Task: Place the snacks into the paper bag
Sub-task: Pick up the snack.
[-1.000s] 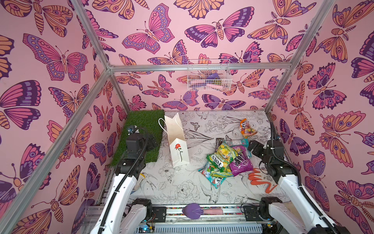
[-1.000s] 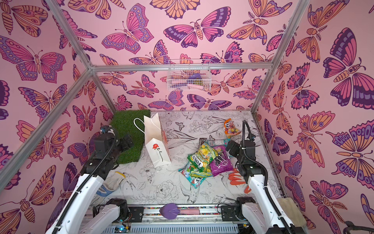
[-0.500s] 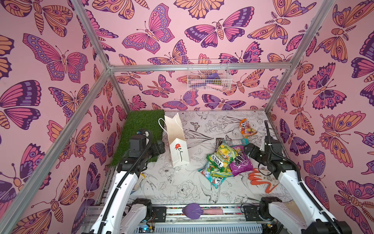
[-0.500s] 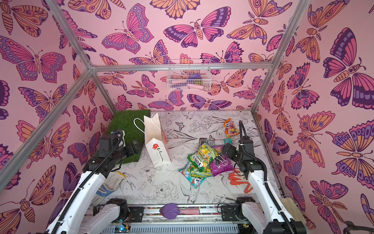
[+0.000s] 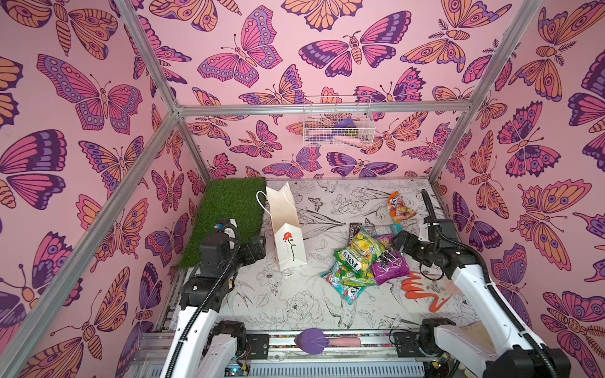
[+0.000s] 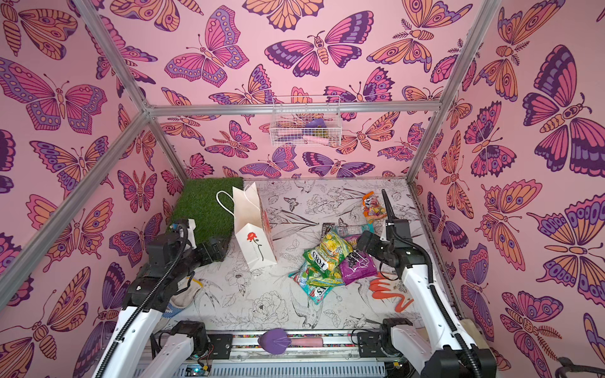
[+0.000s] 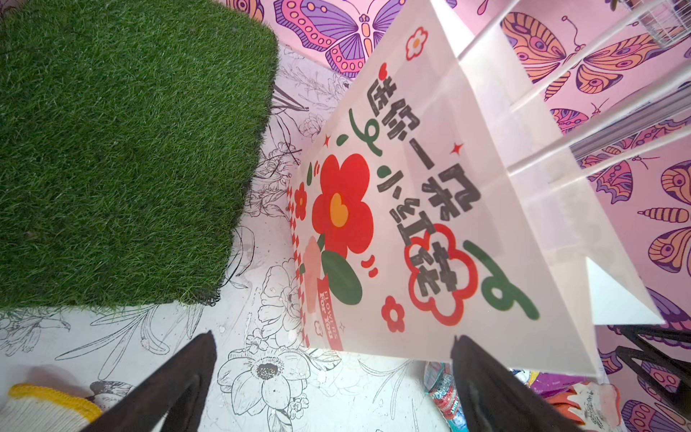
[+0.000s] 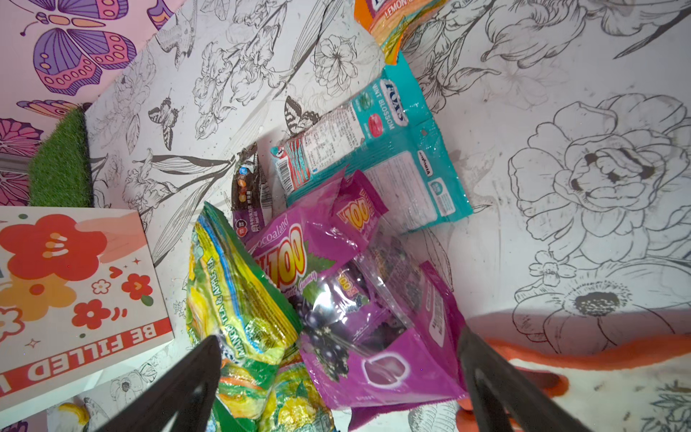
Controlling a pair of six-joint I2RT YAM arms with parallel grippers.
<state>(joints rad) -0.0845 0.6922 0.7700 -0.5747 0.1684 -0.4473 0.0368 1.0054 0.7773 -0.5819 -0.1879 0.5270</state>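
The white paper bag (image 5: 287, 229) (image 6: 252, 230) stands upright left of centre, a red flower on its front. My left gripper (image 5: 258, 250) (image 7: 332, 336) is open just left of the paper bag (image 7: 430, 205), holding nothing. The snacks lie piled to the right: a green-yellow FOX'S bag (image 5: 357, 255) (image 8: 239, 299), a purple grape bag (image 5: 391, 266) (image 8: 355, 299), a teal bag (image 8: 374, 149) and a brown bar wrapper (image 8: 248, 187). An orange packet (image 5: 399, 207) lies apart, further back. My right gripper (image 5: 401, 243) (image 8: 338, 334) hangs open over the purple and green bags.
A green grass mat (image 5: 229, 216) covers the back left corner. A flat orange glove (image 5: 422, 291) lies right of the pile, under my right arm. A white knitted glove (image 6: 183, 297) lies beneath my left arm. A wire basket (image 5: 337, 126) hangs on the back wall.
My left gripper has moved a little toward the front of the table, still beside the paper bag. My right gripper has moved left and down over the snack pile. Both stayed open.
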